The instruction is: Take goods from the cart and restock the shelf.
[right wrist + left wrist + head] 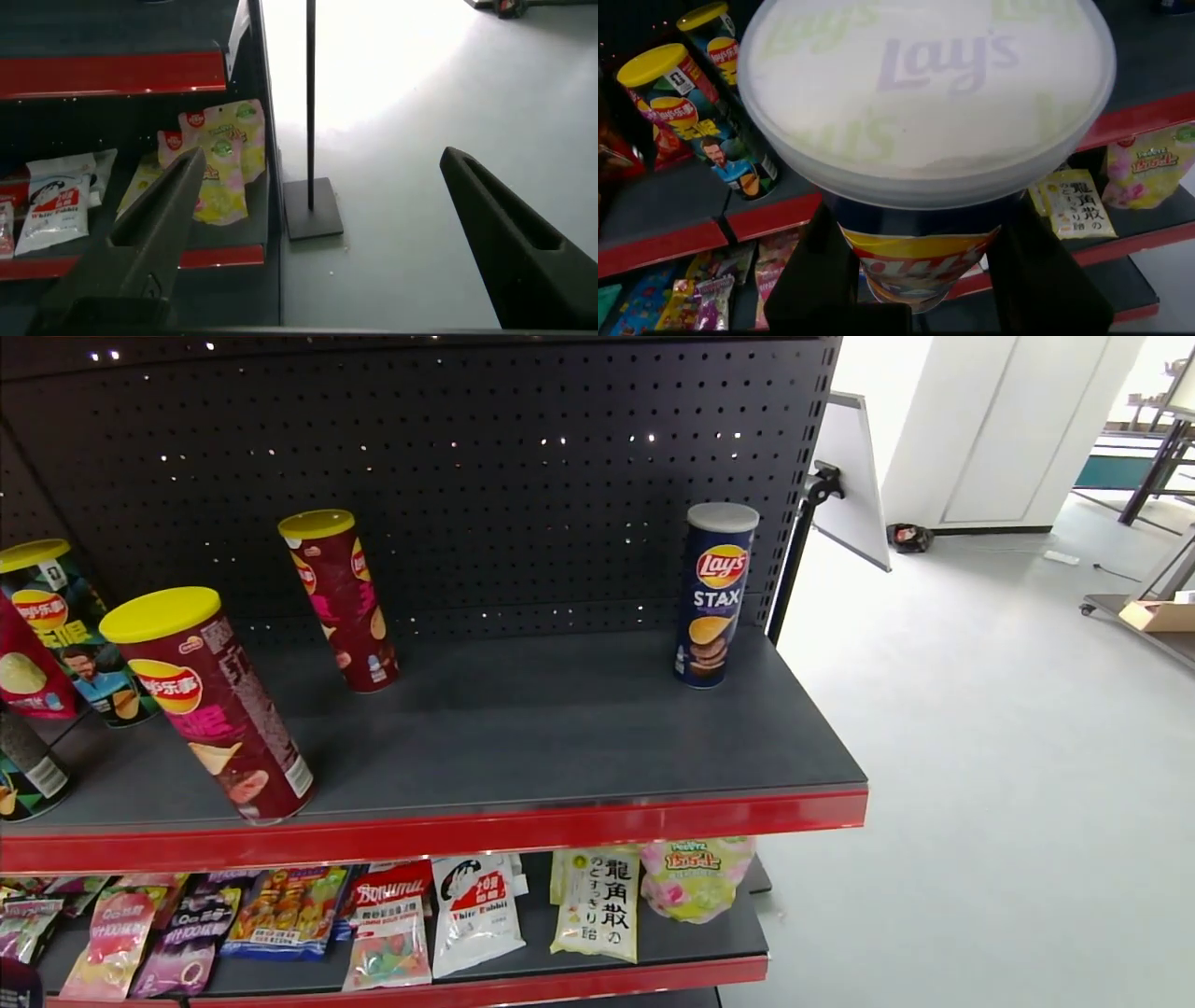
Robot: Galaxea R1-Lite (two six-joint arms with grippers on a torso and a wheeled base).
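My left gripper [920,245] is shut on a chip can [924,103], which has a pale translucent lid and a blue and yellow body. Its dark fingers [814,280] press the can's sides, and the shelf's red edge lies beyond it. On the upper shelf [560,728] a blue chip can [715,597] stands upright at the back right. Two maroon cans with yellow lids stand there too, one at the back [341,602] and one near the front edge [210,705]. My right gripper [322,163] is open with nothing between its fingers, over the floor beside the shelf's end.
More cans [65,635] crowd the upper shelf's left end. Snack bags [597,901] lie on the lower shelf [653,943]. A black pole with a flat base [313,210] stands by the shelf's right end, carrying a white board [854,476]. Grey floor lies to the right.
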